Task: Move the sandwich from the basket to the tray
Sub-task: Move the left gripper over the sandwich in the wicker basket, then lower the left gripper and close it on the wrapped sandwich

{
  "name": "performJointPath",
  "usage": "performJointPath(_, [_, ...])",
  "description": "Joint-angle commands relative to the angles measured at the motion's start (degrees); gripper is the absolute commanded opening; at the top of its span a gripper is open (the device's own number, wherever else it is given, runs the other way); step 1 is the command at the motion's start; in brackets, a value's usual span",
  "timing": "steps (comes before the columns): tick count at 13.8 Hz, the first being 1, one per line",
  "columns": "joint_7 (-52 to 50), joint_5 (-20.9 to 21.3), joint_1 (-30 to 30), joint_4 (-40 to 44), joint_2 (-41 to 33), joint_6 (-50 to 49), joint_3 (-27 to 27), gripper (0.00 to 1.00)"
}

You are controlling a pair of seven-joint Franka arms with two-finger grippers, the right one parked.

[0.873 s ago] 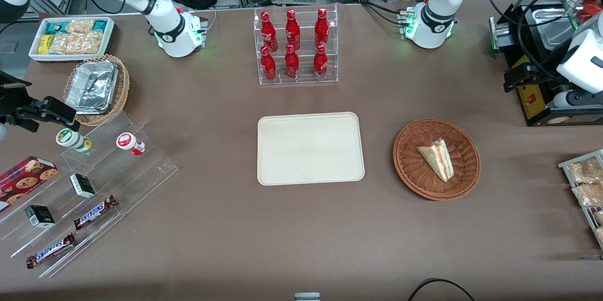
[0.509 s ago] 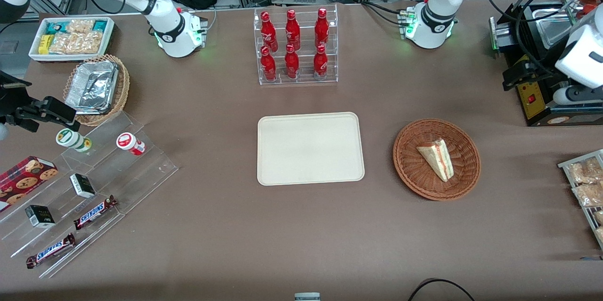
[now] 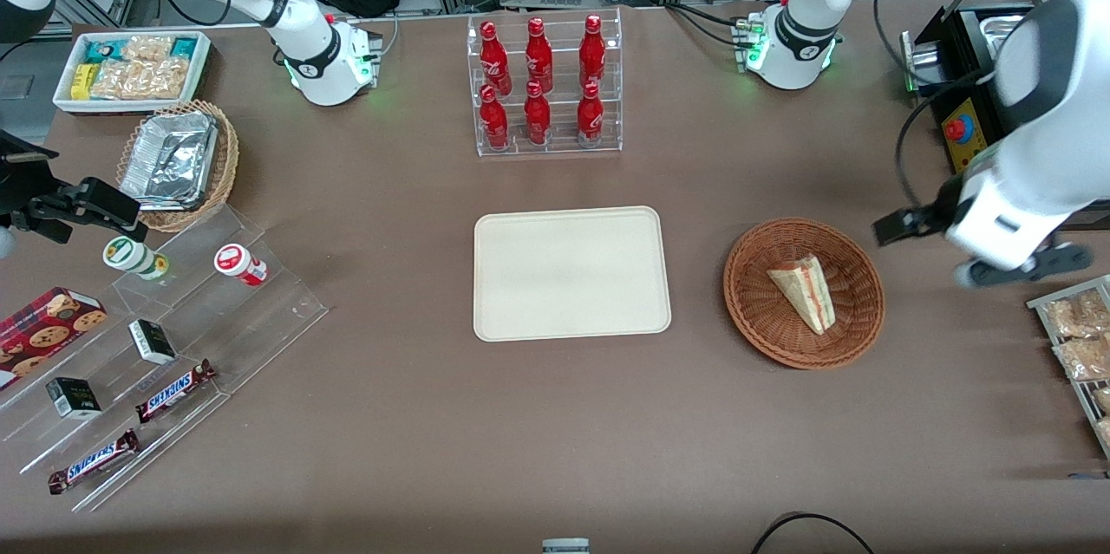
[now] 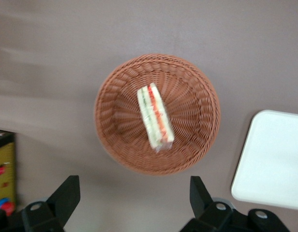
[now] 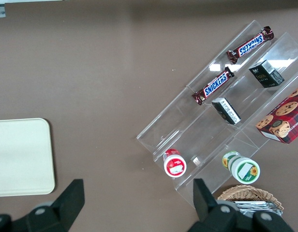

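Observation:
The sandwich [image 3: 804, 292] is a clear-wrapped white wedge with red and green filling, and it lies in the round reddish-brown wicker basket [image 3: 763, 324]. The cream tray [image 3: 571, 272] lies flat and empty beside the basket, toward the parked arm's end. My left gripper [image 3: 1016, 266] hangs above the table beside the basket, toward the working arm's end. In the left wrist view the gripper [image 4: 132, 199] is open and empty, its fingers [image 4: 67, 195] wide apart over bare table just short of the basket [image 4: 115, 96]. That view also shows the sandwich [image 4: 155, 116] and a tray corner [image 4: 272, 159].
A clear rack of red bottles [image 3: 542, 86] stands farther from the camera than the tray. A black machine [image 3: 963, 116] and a rack of snack packets [image 3: 1075, 342] flank the gripper. A tan basket with a foil container [image 3: 173, 159] and a clear snack shelf [image 3: 156, 346] lie toward the parked arm's end.
My left arm has swung from over the black machine toward the basket, coming nearer to the camera. The sandwich, basket and tray have not moved.

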Motion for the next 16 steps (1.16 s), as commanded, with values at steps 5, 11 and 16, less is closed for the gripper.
performJointPath(5, [-28.6, 1.2, 0.2, -22.3, -1.6, 27.6, -2.6, 1.00])
performJointPath(11, [-30.0, 0.9, 0.3, -28.2, 1.9, 34.0, -2.6, 1.00])
performJointPath(16, [-29.8, 1.0, 0.3, -29.7, 7.1, 39.9, -2.6, 0.98])
